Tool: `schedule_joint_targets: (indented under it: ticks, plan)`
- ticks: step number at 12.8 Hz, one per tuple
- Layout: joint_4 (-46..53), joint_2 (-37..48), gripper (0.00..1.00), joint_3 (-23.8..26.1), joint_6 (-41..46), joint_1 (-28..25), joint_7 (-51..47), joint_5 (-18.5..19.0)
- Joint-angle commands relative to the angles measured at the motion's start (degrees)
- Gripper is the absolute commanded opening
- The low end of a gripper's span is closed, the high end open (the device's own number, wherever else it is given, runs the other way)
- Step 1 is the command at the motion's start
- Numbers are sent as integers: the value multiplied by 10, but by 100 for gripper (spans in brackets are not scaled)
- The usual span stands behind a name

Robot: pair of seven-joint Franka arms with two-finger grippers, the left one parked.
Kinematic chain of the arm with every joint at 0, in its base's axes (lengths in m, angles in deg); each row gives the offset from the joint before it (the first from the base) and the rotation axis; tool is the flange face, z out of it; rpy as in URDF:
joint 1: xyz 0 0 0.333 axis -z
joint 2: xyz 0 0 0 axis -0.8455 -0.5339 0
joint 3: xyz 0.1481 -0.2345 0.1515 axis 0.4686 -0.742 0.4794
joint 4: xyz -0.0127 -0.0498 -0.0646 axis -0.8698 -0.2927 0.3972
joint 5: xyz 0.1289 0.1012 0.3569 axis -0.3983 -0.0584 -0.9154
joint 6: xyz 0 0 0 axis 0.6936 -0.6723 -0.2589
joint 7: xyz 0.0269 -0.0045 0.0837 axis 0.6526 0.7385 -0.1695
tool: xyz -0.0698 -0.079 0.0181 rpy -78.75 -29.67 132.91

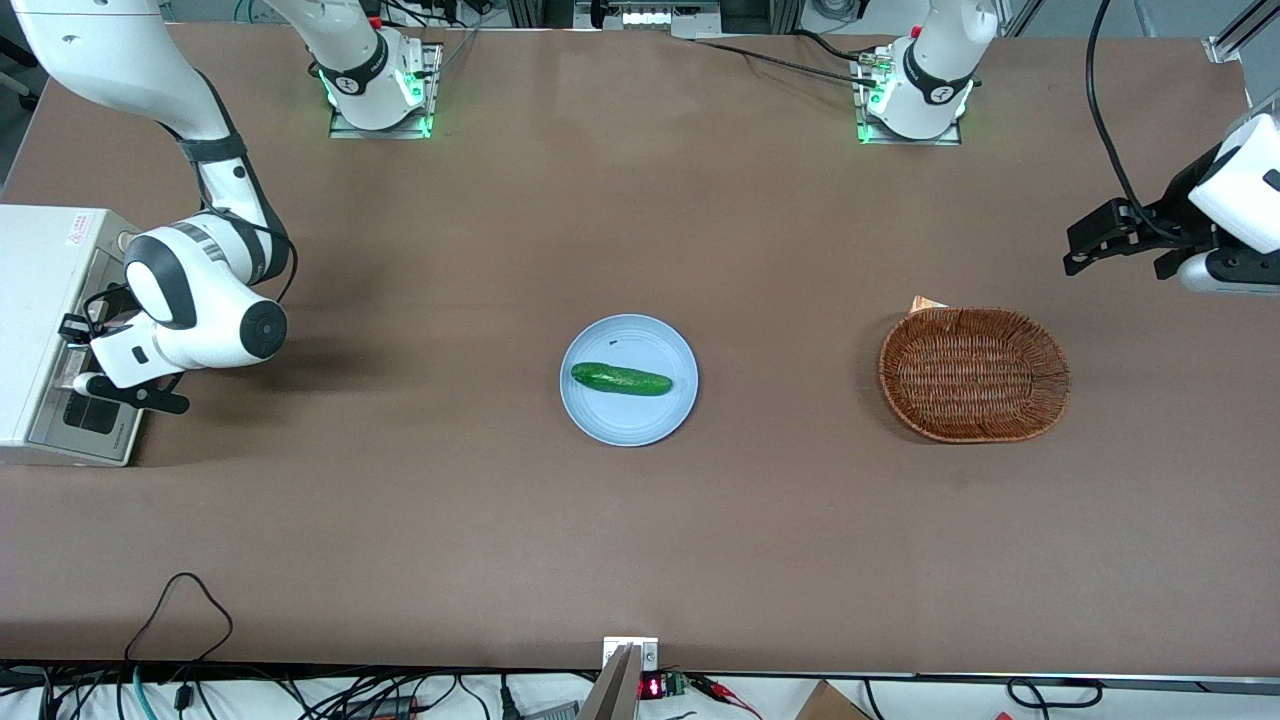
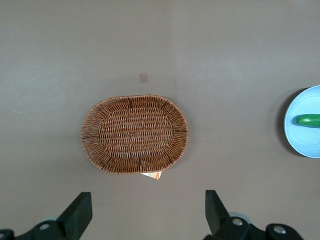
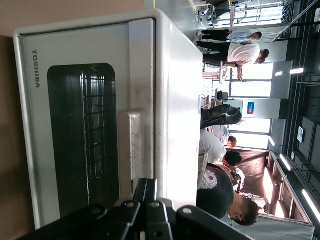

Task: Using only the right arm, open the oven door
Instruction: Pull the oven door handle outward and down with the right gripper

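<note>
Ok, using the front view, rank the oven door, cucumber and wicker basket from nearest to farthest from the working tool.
1. oven door, right at the tool.
2. cucumber, on the blue plate mid-table.
3. wicker basket, toward the parked arm's end.

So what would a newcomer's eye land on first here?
Probably the right arm bent low at the toaster oven at its end of the table, its tool right at the oven door handle. Next, the cucumber on the blue plate mid-table, and the wicker basket toward the parked arm's end.
</note>
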Motion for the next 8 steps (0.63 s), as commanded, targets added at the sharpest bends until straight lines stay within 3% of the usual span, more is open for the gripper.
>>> schedule_joint_targets:
  ticks: [1,8]
  plan:
    - [-9,-2,0,4,-4,5,-14,14]
    - [-6,-11,0,9,-18,1,-11,7]
